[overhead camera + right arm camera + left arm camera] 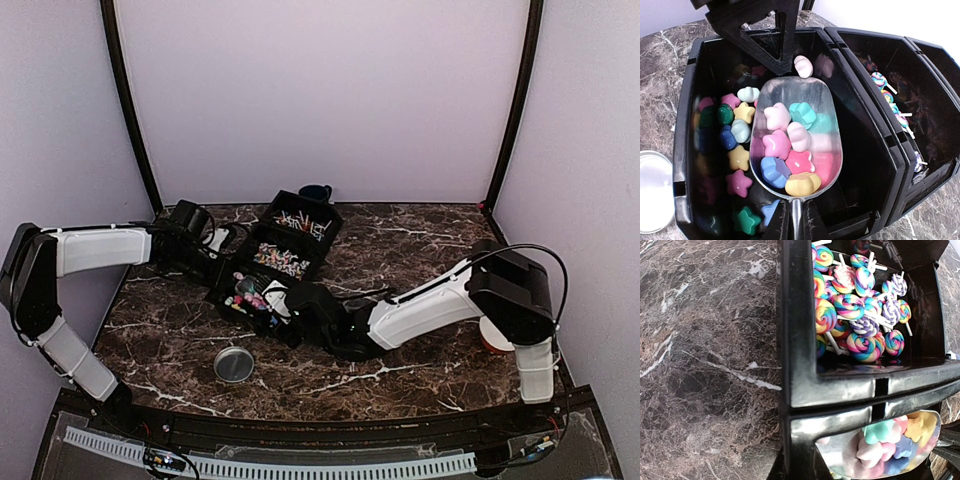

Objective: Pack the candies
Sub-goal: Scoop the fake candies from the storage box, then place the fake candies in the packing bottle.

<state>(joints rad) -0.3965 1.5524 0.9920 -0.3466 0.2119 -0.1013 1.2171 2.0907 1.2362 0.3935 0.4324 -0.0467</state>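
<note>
The candies are pastel stars and swirled lollipops in a black divided bin (682, 125). My right gripper (795, 220) is shut on the handle of a metal scoop (815, 100). The scoop is level over the near compartment and carries several star candies (790, 155). More star candies (737, 145) lie loose under and left of it. Lollipops (860, 315) fill the middle compartment. My left gripper (795, 467) is shut on the bin's side wall (800, 390), and in the right wrist view it (760, 45) sits just beyond the scoop's tip. From above, both grippers meet at the bin (222, 295).
A round silver lid (234, 364) lies on the marble table in front of the bin, left of my right arm. A dark cup (315, 192) stands behind the bin at the back wall. A red and white object (495, 338) sits by my right arm's base.
</note>
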